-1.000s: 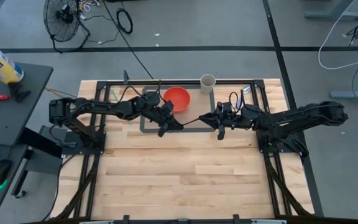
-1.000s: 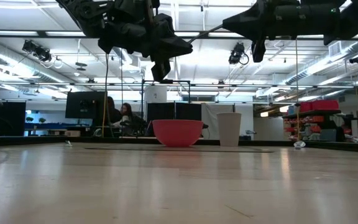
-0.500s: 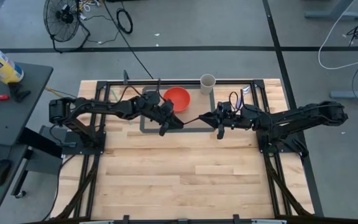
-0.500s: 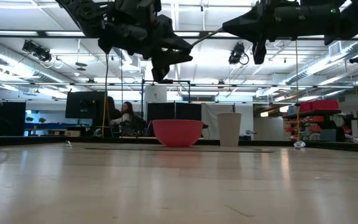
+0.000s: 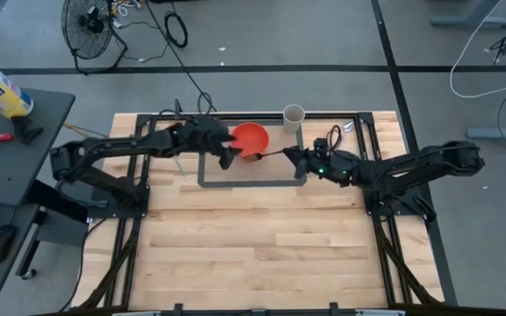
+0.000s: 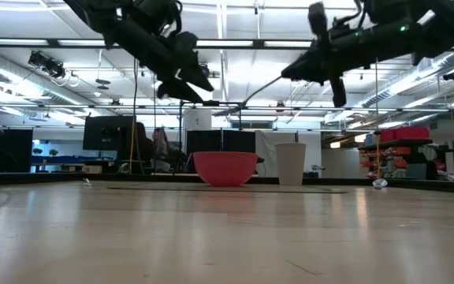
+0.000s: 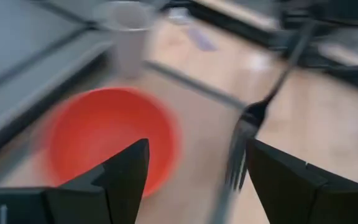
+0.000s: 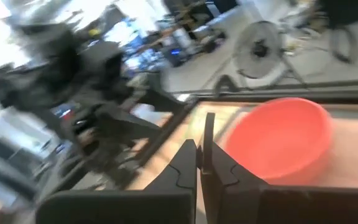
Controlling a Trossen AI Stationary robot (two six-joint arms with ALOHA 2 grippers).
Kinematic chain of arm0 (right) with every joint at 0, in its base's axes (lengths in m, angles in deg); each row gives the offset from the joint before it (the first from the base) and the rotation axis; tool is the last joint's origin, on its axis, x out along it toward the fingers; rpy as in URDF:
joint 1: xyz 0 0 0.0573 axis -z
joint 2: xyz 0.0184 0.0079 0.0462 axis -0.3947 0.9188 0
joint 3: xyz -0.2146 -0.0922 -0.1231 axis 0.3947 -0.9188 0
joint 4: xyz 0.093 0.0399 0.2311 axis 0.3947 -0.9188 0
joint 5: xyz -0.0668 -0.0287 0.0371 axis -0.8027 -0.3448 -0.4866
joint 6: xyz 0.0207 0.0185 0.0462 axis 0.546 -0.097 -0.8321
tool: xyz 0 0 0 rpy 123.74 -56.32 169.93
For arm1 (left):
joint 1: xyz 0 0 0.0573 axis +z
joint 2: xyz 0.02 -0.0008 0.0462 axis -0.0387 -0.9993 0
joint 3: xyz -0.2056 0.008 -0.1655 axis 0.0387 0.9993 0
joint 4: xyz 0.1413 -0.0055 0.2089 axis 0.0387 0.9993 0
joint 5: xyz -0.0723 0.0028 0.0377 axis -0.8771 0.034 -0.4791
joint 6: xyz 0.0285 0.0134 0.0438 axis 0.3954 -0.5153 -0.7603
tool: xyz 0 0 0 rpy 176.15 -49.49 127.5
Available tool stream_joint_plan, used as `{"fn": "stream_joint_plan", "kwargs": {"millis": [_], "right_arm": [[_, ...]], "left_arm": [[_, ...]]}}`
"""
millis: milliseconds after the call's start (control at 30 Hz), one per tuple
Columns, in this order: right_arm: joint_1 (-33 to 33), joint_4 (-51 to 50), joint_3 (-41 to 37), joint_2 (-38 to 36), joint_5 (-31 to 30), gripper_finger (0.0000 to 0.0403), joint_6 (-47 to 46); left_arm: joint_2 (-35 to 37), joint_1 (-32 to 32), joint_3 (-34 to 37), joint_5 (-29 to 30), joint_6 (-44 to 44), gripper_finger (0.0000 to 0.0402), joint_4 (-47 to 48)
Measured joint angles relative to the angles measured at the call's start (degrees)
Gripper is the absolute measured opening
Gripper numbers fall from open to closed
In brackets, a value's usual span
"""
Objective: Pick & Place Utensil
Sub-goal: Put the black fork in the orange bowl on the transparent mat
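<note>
A black fork (image 5: 275, 155) hangs high above the table, with my right gripper (image 5: 299, 159) shut on its handle. Its tines (image 7: 236, 163) point toward the table's left, close to the near rim of the red bowl (image 5: 251, 139). The bowl stands on the table at the far middle, next to a pale cup (image 5: 293, 117). My left gripper (image 5: 227, 156) is open just left of the tines. In the left wrist view the fork (image 7: 263, 102) shows between its two spread fingers, farther off and apart from them. My right gripper pinches the fork's handle (image 8: 208, 132) at its end between its two shut fingers. The fingers come from the table's right and lie along the fork. The fork sticks out past the fingertips, slanting down toward its tines (image 6: 219, 110), clear of bowl and table.
A dark rectangular frame outline (image 5: 235, 183) lies on the wooden table near the bowl. Black rails (image 5: 385, 211) run along both sides of the table. The near half of the table top (image 5: 253, 254) holds nothing. A small pale object (image 6: 379, 183) lies at the far right.
My left gripper has opened, let go of the fork and drawn back toward the table's left and far edge. My right gripper, still shut on the handle, has gone toward the bowl and tipped, so the fork now slants down toward its tines.
</note>
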Motion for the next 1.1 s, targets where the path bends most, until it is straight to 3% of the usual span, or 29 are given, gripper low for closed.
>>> {"fn": "stream_joint_plan", "kwargs": {"millis": [200, 300, 533, 667, 1100], "right_arm": [[2.0, -4.3, 8.0, 8.0, -4.2, 0.0001, -1.6], [3.8, -8.3, 13.8, 12.5, -4.7, 0.0001, -0.8], [6.7, -10.6, 17.4, 19.7, -6.1, 0.0001, -8.3], [8.2, -9.8, 17.4, 21.5, -7.3, 0.0001, -12.5], [11.0, -10.0, 17.4, 26.2, -6.9, 0.0001, -21.4]], "left_arm": [[2.6, -4.7, -0.1, 29.2, 1.9, 0.0255, 9.5], [1.3, -6.5, 0.0, 37.3, 5.4, 0.0248, 14.7], [-4.4, -10.7, 0.1, 44.9, 13.6, 0.0243, 24.5], [-7.3, -11.3, 0.6, 49.9, 13.0, 0.0243, 22.9], [-8.2, -4.4, 7.6, 51.1, 11.0, 0.0243, 13.5]]}}
